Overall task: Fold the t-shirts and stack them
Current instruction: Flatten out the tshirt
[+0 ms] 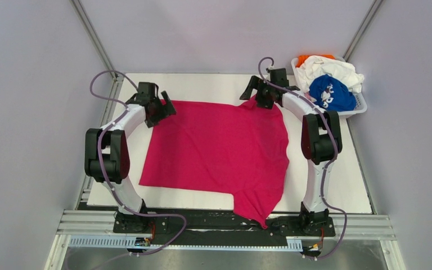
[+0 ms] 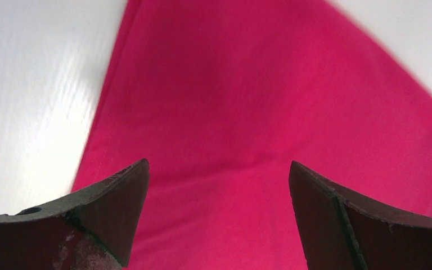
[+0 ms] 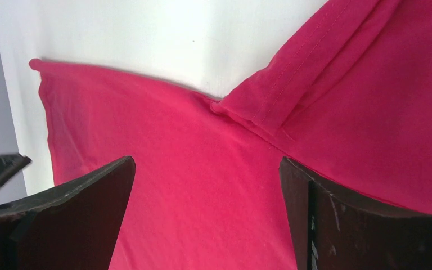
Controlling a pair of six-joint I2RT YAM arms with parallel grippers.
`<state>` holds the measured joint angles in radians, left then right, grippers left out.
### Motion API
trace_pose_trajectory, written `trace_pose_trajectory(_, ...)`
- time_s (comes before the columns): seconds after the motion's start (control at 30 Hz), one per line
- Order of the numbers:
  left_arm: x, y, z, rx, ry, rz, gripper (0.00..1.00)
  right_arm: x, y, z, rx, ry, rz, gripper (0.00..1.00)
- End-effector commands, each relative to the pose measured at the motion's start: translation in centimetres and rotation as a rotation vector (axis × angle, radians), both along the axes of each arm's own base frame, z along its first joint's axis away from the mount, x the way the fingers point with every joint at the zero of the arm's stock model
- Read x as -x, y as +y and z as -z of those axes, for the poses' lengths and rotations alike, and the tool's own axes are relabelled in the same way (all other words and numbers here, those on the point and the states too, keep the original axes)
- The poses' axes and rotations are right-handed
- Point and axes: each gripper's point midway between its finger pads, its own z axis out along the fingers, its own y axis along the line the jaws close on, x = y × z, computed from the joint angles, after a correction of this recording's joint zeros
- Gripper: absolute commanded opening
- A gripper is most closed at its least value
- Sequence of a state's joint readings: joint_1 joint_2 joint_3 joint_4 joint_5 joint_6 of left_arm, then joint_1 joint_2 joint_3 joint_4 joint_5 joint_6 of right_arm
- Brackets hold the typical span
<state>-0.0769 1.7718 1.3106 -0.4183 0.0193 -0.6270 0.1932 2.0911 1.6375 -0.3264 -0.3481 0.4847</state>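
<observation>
The magenta-pink t-shirt (image 1: 216, 149) lies spread on the white table, one part hanging over the near edge. My left gripper (image 1: 167, 108) is open and empty over the shirt's far left corner; the left wrist view shows the pink cloth (image 2: 270, 112) between its spread fingers. My right gripper (image 1: 253, 90) is open and empty at the shirt's far right corner, where the right wrist view shows a folded hem (image 3: 292, 90). The blue (image 1: 331, 94), white (image 1: 332, 68) and orange (image 1: 309, 57) t-shirts lie bunched in the basket.
The white slotted plastic basket (image 1: 360, 107) stands at the table's far right corner. The white table top (image 1: 202, 84) ends at a metal rail (image 1: 371, 228) on the near side. Grey walls close in left and right.
</observation>
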Motion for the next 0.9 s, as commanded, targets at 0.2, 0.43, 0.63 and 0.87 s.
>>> trace_pose_trajectory(0.2,3.4,-0.4,2.6,-0.013,0.038,0.081,1.00,-3.1,0.9,2.4,-0.028,0.004,0.035,1.00)
trace_pose_trajectory(0.43,4.1,0.0,4.7,-0.037,0.098,0.075,1.00,-6.3,2.4,2.5,-0.059,-0.059,0.010,1.00)
trace_pose_trajectory(0.63,4.4,0.2,5.9,-0.052,0.136,0.075,1.00,-10.7,4.4,1.7,-0.121,-0.177,0.018,1.00)
trace_pose_trajectory(0.87,4.2,0.5,5.0,-0.062,0.123,0.068,1.00,-15.2,6.0,-3.2,-0.141,-0.403,0.037,1.00)
